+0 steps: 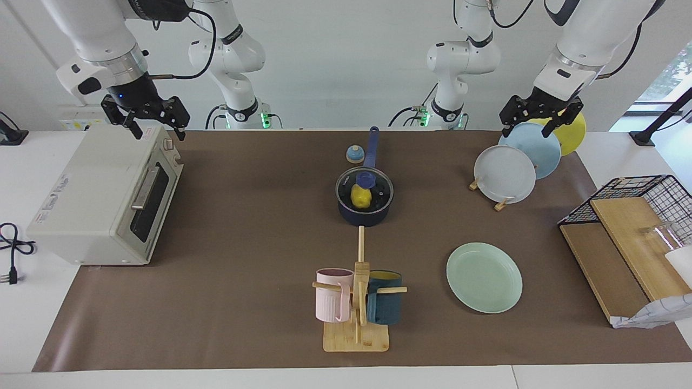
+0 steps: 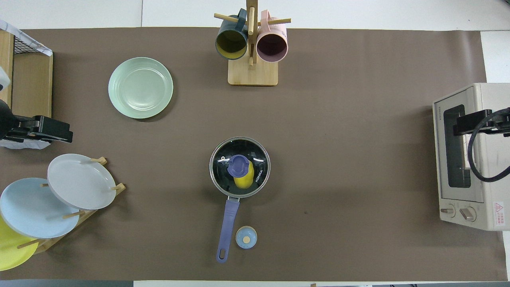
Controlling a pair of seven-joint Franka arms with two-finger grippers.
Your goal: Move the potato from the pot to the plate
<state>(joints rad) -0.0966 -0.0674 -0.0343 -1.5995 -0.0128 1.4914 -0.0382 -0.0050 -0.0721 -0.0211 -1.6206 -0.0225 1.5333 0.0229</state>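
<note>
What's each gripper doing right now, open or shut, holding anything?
Left gripper: open, empty, up over the plate rack.
Right gripper: open, empty, up over the toaster oven.

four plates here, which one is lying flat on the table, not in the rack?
The pale mint-green round plate, flat on the brown mat toward the left arm's end. The pale grey plate, light blue plate and yellow plate stand on edge in the wooden rack.

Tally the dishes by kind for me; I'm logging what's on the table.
Plates: 4 (mint-green plate, grey plate, light blue plate, yellow plate)
Mugs: 2 (pink mug, teal mug)
Pots: 1 (pot)
Total: 7
</note>
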